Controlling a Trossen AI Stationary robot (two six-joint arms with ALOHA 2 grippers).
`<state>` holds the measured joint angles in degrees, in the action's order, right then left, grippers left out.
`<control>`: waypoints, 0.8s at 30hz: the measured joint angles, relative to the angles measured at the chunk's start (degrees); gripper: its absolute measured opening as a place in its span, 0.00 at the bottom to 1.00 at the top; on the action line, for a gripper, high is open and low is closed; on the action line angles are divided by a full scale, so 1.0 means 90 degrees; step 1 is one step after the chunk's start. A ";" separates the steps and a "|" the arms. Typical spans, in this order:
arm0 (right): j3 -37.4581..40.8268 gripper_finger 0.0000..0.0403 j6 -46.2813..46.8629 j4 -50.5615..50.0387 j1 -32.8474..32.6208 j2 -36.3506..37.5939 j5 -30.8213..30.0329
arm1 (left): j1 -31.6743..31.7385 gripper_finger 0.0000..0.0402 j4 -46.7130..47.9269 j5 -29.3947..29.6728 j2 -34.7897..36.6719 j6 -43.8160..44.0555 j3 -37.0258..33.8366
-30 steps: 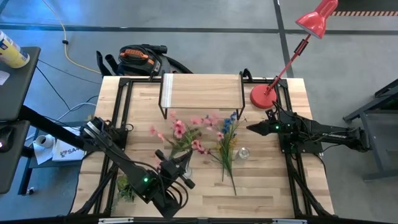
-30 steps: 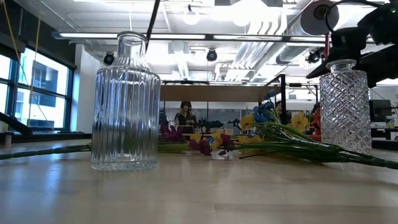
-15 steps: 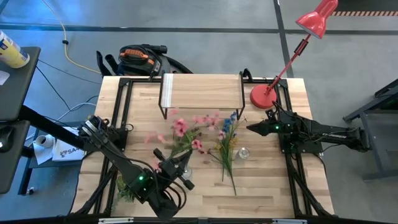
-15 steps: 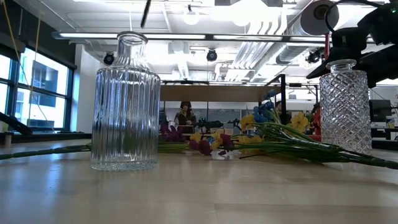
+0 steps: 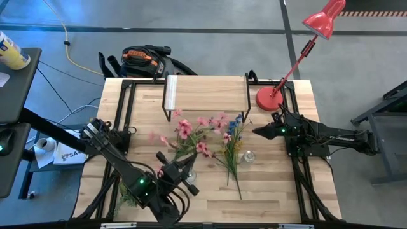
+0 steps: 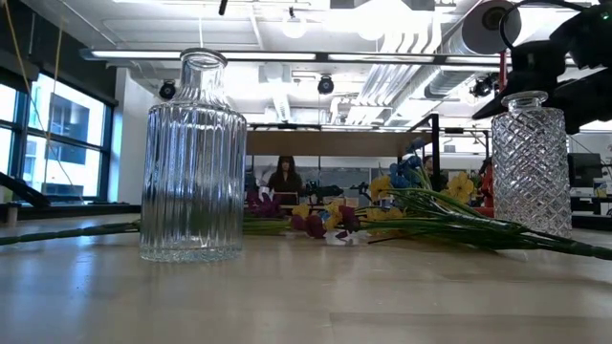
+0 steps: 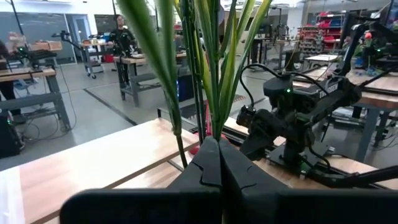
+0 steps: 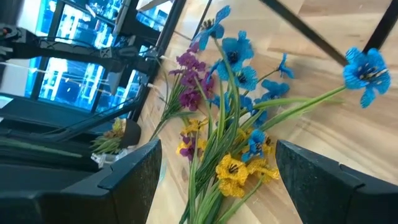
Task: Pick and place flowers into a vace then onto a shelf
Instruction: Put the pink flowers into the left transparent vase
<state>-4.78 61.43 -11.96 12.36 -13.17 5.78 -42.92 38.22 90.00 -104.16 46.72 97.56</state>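
Pink flowers point(image 5: 191, 130) have lifted higher, stems clamped in your left gripper point(image 5: 184, 166); ribbed vase point(image 6: 192, 158) next, right gripper point(image 5: 256, 131) waits open.

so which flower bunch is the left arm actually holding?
The pink bunch: its green stems are pinched in the left gripper, whose fingers are shut on them. The blue and yellow bunch lies flat on the table, untouched, near the open right gripper.
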 joint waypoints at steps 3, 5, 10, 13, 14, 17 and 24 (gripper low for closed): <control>0.0000 0.76 0.0002 0.0006 -0.0002 0.0000 0.0150 | -0.0110 0.05 -0.0094 0.0001 -0.0015 0.0002 0.0000; 0.0000 0.76 0.0002 0.0007 0.0000 0.0000 0.0176 | -0.0183 0.05 -0.0165 0.0012 -0.0085 0.0004 0.0007; 0.0000 0.76 0.0007 0.0009 -0.0001 0.0000 0.0183 | -0.0377 0.05 -0.0157 0.0009 -0.0122 0.0006 0.0005; 0.0000 0.76 0.0007 0.0009 -0.0002 0.0000 0.0163 | -0.0376 0.05 -0.0080 -0.0014 -0.0172 -0.0002 0.0002; 0.0000 0.76 0.0008 0.0010 0.0000 0.0000 0.0147 | -0.0363 0.05 -0.0085 -0.0021 -0.0172 0.0001 0.0001; 0.0000 0.76 0.0013 0.0012 -0.0001 0.0000 0.0144 | -0.0354 0.05 -0.0109 0.0019 -0.0181 0.0005 0.0005; 0.0000 0.76 0.0031 0.0012 0.0000 0.0000 0.0148 | -0.0358 0.05 0.0136 0.0011 -0.0219 0.0031 -0.0047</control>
<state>-4.78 61.71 -11.86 12.36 -13.17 7.11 -46.14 39.44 90.09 -106.13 47.00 97.14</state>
